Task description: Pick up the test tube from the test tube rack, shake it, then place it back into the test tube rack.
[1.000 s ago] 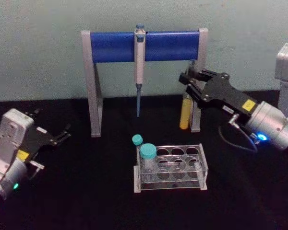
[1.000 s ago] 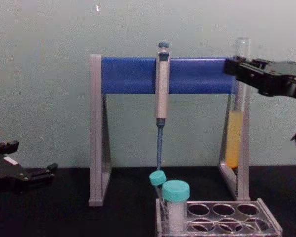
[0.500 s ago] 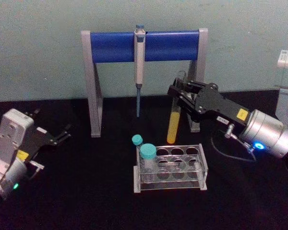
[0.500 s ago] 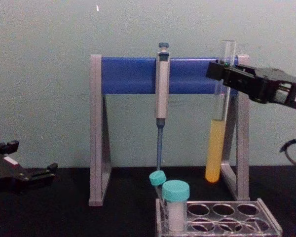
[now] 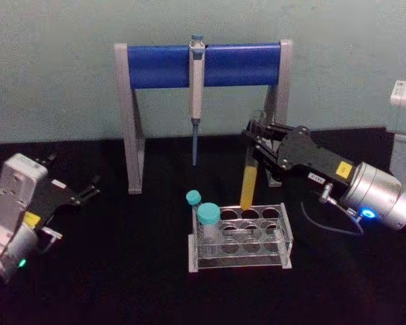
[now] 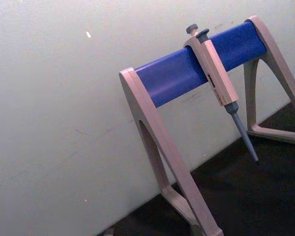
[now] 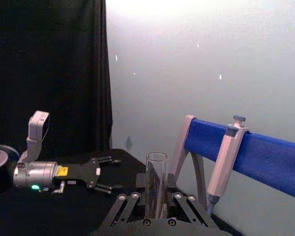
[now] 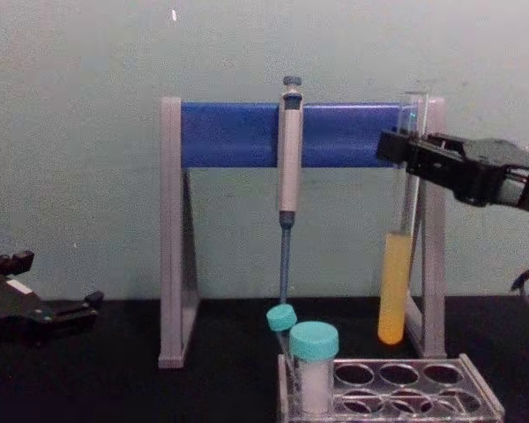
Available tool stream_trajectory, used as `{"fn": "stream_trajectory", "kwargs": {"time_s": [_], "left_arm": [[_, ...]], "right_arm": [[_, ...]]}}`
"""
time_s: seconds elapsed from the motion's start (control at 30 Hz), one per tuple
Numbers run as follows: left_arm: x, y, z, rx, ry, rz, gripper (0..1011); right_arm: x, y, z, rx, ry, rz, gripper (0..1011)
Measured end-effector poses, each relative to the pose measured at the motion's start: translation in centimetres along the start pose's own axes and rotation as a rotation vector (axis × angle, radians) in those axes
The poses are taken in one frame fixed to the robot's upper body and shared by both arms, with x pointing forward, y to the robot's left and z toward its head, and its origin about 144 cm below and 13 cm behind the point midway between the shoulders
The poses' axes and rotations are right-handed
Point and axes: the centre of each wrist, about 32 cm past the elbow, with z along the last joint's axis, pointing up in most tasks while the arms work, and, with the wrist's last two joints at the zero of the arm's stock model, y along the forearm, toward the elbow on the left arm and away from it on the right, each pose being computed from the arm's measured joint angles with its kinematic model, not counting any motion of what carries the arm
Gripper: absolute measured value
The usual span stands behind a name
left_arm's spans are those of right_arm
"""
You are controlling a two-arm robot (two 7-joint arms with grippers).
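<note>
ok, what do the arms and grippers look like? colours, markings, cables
Left gripper and right gripper: black linkage bodies and fingers, a yellow label each, silver-grey wrists. Left wrist has a green light; right a blue light plus a thin looped cable.

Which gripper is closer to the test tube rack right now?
Right. The right gripper holds the test tube just above the test tube rack; the left gripper sits open far off to the rack's left.
</note>
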Motion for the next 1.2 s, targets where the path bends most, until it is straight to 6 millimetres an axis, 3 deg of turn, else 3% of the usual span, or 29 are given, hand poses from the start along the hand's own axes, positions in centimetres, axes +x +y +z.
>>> {"fn": "stream_trajectory", "kwargs": {"time_s": [1.2], "left_arm": [[0.0, 0.0, 0.0, 0.0, 0.0, 0.0, 1001]], "right_arm": [[1.0, 0.0, -2.2, -0.072, -0.01, -0.038, 232]]}}
